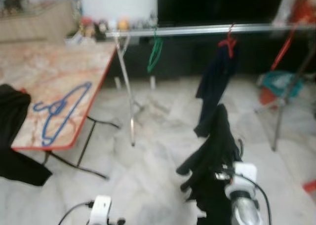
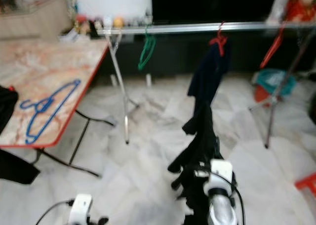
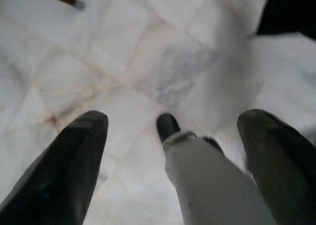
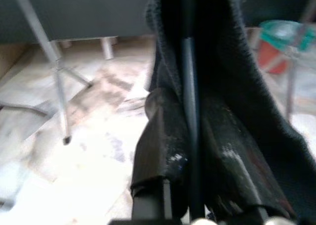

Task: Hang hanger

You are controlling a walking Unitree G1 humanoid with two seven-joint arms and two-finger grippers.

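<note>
Gripping dark garment (image 4: 217,111), right gripper (image 4: 190,151), blue hanger (image 1: 61,111) tabled

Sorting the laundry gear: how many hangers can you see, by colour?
Blue hanger, on the table: 1
Green hanger, on the rail: 1
Red hanger, on the rail, carrying a dark garment: 1
Dark hanger, in my right gripper, with a dark garment: 1
Total: 4

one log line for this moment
stage: carrying | right tool: shut on dark garment | left tool: open, idle over floor | target: rail ahead
</note>
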